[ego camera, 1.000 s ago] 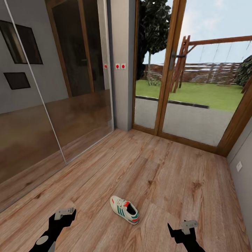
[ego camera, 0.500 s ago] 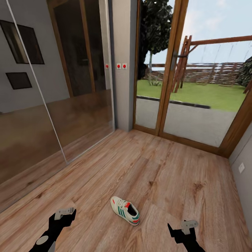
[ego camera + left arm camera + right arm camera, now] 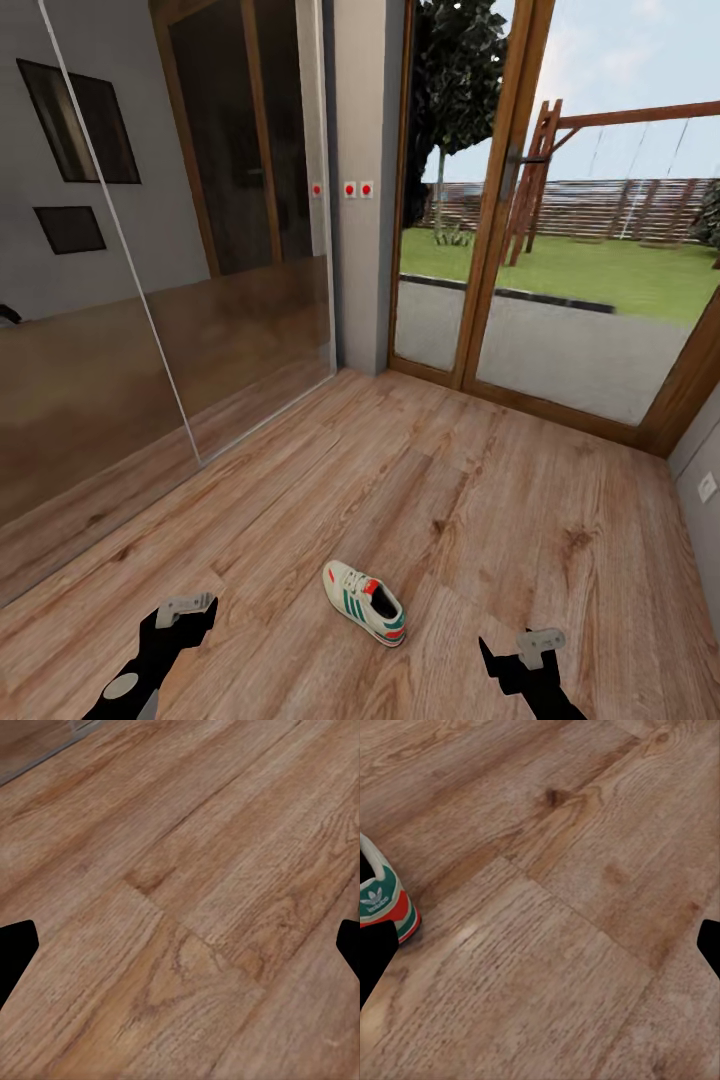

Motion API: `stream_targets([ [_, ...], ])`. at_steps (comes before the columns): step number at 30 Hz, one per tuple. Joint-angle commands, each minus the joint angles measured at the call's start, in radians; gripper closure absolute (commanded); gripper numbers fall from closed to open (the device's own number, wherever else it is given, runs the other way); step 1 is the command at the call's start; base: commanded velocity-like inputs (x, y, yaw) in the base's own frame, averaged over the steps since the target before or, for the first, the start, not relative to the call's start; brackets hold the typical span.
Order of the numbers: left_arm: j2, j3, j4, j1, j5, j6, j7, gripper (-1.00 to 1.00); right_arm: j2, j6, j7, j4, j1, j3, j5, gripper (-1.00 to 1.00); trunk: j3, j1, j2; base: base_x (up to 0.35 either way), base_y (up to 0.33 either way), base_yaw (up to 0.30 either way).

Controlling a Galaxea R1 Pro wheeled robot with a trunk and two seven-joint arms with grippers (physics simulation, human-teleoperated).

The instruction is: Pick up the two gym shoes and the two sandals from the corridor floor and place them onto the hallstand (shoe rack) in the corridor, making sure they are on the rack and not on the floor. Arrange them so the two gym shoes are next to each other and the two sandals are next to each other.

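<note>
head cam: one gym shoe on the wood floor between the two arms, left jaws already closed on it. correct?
Not quite. The gym shoe does lie on the corridor floor between the arms, but the left gripper is not on it: the head view shows it well apart from the shoe, and in the left wrist view the jaws stand wide open over bare planks.

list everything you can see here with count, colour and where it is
gym shoe: 1, white with green stripes and red-orange accents, upright on the floor between the two arms; its heel also in the right wrist view
corridor floor: 1, light-brown wood grain, underfoot
mirrored sliding panels: grey-brown reflections, along the left wall
wall switches: 2, white with red dots, on the grey pillar
glass door: 1, brown wood frame, ahead, garden behind it
left end effector: 1, black and grey, low at the left, open
right end effector: 1, black and grey, low at the right, open
</note>
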Motion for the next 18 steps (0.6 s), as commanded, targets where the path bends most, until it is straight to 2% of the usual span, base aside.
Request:
stream_targets([
  [1,-0.001,0.006,0.001,0.0,0.001,-0.002,-0.008,-1.0,-0.001,-0.003,0.0,0.001,0.0,0.006,-0.004,-1.0,-0.001,0.0,0.0,0.0,0.0,0.0],
  [9,-0.001,0.006,0.001,0.0,0.001,-0.002,-0.008,-1.0,-0.001,-0.003,0.0,0.001,-0.001,0.006,-0.004,-1.0,-0.001,0.0,0.0,0.024,0.0,0.0],
  [18,-0.001,0.006,0.001,0.0,0.001,-0.002,-0.008,-1.0,-0.001,-0.003,0.0,0.003,-0.001,0.006,-0.004,-1.0,-0.001,0.0,0.0,0.15,0.0,0.0],
])
